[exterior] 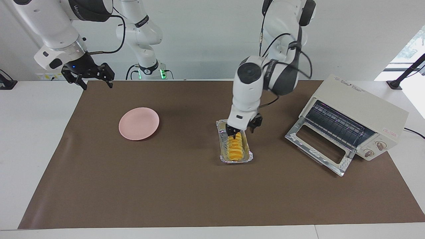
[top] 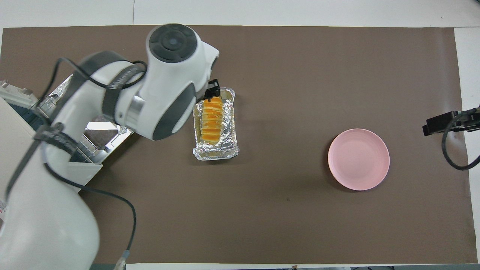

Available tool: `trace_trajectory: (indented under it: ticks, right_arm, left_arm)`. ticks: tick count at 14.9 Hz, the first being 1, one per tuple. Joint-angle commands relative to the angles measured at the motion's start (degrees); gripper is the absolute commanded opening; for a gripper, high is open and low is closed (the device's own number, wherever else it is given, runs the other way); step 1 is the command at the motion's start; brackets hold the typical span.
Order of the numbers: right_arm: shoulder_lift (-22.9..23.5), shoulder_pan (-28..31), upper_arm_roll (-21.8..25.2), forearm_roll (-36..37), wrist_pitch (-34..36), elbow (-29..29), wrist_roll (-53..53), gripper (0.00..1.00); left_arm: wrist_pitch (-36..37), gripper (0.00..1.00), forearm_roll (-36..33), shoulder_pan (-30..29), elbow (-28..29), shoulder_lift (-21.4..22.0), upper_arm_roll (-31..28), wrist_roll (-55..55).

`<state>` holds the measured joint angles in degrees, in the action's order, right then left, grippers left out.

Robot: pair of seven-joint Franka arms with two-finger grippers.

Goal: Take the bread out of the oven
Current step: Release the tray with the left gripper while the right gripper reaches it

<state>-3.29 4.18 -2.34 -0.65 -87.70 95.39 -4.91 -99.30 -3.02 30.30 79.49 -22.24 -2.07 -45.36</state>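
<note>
You see one bench [exterior: 49,139], one oven [exterior: 357,116] with door down, two arms. One pink plate [exterior: 139,123], one foil tray [exterior: 223,158] holding one bread [exterior: 235,151]. Left end effector [exterior: 239,132] fingers spread over bread; right end effector [exterior: 89,78] wide, waiting above bench edge.

A white tabletop [exterior: 33,139] carries a brown mat [exterior: 186,192]. On the mat, under the left end effector [exterior: 239,130], lies a foil tray [exterior: 235,158]. The oven [exterior: 352,116], door down, stands beside it toward the left arm's end; a pink plate [exterior: 139,123] lies toward the right end effector [exterior: 89,77].
</note>
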Motion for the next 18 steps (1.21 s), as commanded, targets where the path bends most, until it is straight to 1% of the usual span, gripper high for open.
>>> trace_trajectory:
  ticks: [1, 3, 4, 6, 9, 11, 12, 13, 15, 16, 17, 18]
  right_arm:
    - [-0.3, -6.7, -0.3, -0.3, -4.6, 2.8, 8.0, 1.00]
    - [2.5, -11.8, -0.3, -0.5, -7.1, 2.3, 13.8, 1.00]
    - [4.8, -14.5, -0.3, -0.6, -9.1, 1.9, 17.5, 1.00]
    - [9.6, -20.8, -0.3, -0.6, -13.7, 0.4, 25.5, 1.00]
    - [17.0, -27.6, -0.3, -0.4, -16.9, -3.0, 33.1, 1.00]
    - [19.4, -30.5, -0.2, -0.1, -18.6, -3.2, 34.4, 1.00]
    - [21.5, -32.0, -0.2, -0.1, -18.7, -4.1, 35.7, 1.00]
    - [24.5, -33.8, -0.2, 0.3, -18.7, -6.8, 37.8, 1.00]
    - [30.9, -36.1, 0.0, 0.7, -18.9, -13.2, 41.1, 1.00]
    - [32.6, -36.2, -0.1, 1.4, -19.8, -13.7, 41.2, 1.00]
    - [33.6, -36.1, -0.1, 1.4, -23.9, -13.6, 41.2, 1.00]
    - [34.8, -35.7, -0.1, 1.5, -27.6, -13.0, 41.2, 1.00]
  left_arm:
    - [8.1, 1.00, 1.1, -10.8, 2.5, 9.3, 0.8, 6.3]
    - [13.3, 1.00, 1.2, -17.1, 2.4, 12.7, 0.6, 19.3]
    - [15.3, 1.00, 1.1, -19.2, 2.5, 14.4, 0.6, 22.3]
    - [18.3, 1.00, 0.9, -21.7, 2.6, 16.1, 0.6, 23.7]
    - [20.2, 1.00, 0.9, -21.9, 3.2, 17.2, 0.5, 24.5]
    - [21.2, 1.00, 0.7, -22.6, 3.8, 17.8, 0.5, 29.4]
    - [21.9, 1.00, 0.7, -24.4, 4.1, 18.6, 0.6, 33.8]
    - [22.3, 1.00, 0.9, -26.4, 4.5, 19.2, 0.6, 37.4]
    - [22.6, 1.00, 0.9, -27.2, 6.7, 21.2, 0.6, 39.6]
    - [22.5, 1.00, 0.9, -27.3, 8.7, 22.4, 0.7, 39.6]
    - [22.1, 1.00, 0.8, -27.2, 11.1, 23.5, 1.3, 39.1]
    - [22.4, 1.00, 0.8, -27.1, 12.1, 24.1, 1.5, 38.9]
